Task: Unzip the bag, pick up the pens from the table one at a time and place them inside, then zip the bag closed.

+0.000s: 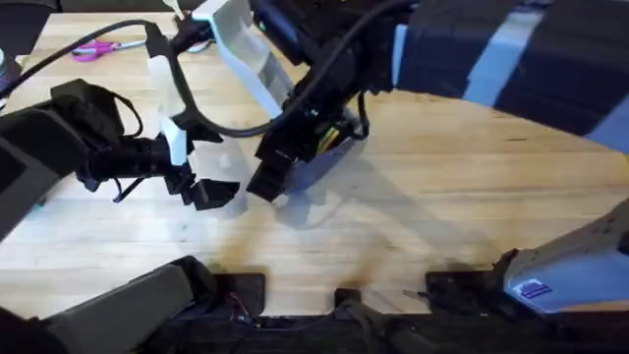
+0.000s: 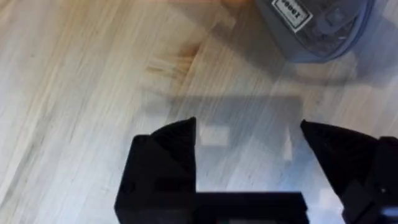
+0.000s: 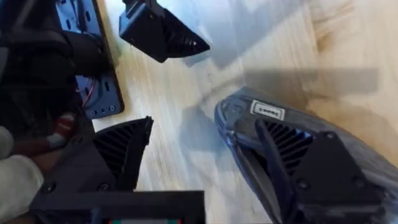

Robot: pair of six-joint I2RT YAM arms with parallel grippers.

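We find the bag (image 1: 329, 162) just left of the centre of the overhead frame, lying on the table (image 1: 442, 216), most of it covered by the right arm. In the right wrist view the bag (image 3: 292, 124) shows as a blue-grey pouch with a small white label, its lower part hidden behind one black finger. In the left wrist view only one rounded end of the bag (image 2: 311, 31) appears, cut off by the upper right edge.

The right gripper (image 1: 280, 172) reaches in from the upper right of the overhead frame, its arm large and dark, and tips down over the bag. Its jaws stand apart: we see one finger over the bag and the other over bare wood beside it.

The left gripper (image 1: 211, 192) comes in from the left, arm stretched low and roughly level, stopping near the bag's end. Its fingers are spread wide with nothing between them but wood.

Pink-handled scissors (image 1: 93, 49) lie at the upper left.

We glimpse yellow and green beneath the right arm at the bag's top but cannot make out what it is.
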